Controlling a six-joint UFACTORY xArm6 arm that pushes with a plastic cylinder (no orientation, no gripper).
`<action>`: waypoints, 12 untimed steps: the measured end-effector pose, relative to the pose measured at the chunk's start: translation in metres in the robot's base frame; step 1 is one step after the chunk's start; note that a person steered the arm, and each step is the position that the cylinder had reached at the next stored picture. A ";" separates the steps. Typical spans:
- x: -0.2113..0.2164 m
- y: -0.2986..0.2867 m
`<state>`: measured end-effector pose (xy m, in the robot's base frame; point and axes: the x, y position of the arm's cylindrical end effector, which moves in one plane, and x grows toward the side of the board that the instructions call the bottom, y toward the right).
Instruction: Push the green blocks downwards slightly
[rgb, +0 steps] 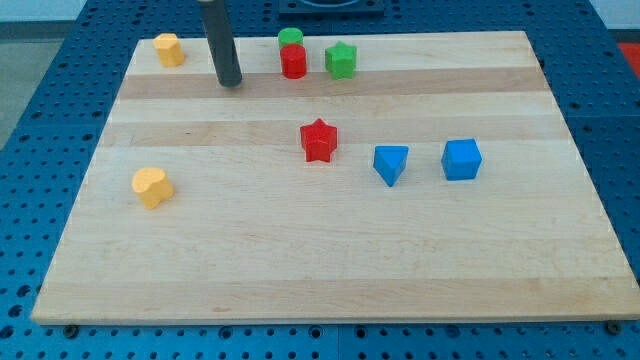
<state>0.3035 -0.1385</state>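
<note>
A green cylinder (290, 38) stands near the board's top edge, with a red cylinder (293, 62) touching it just below. A green star block (341, 60) sits just right of the red cylinder. My tip (231, 82) rests on the board to the left of these blocks, about a block's width or two from the red cylinder and slightly lower than it. The rod rises out of the view's top.
A yellow block (169, 48) sits at the top left, left of my rod. A yellow heart-like block (152, 186) lies at the left middle. A red star (319, 140), a blue triangular block (391, 163) and a blue cube (462, 159) lie mid-board. The wooden board (330, 270) ends in blue pegboard.
</note>
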 end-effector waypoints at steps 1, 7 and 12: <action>0.002 0.003; 0.017 -0.033; -0.101 0.115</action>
<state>0.2028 -0.0239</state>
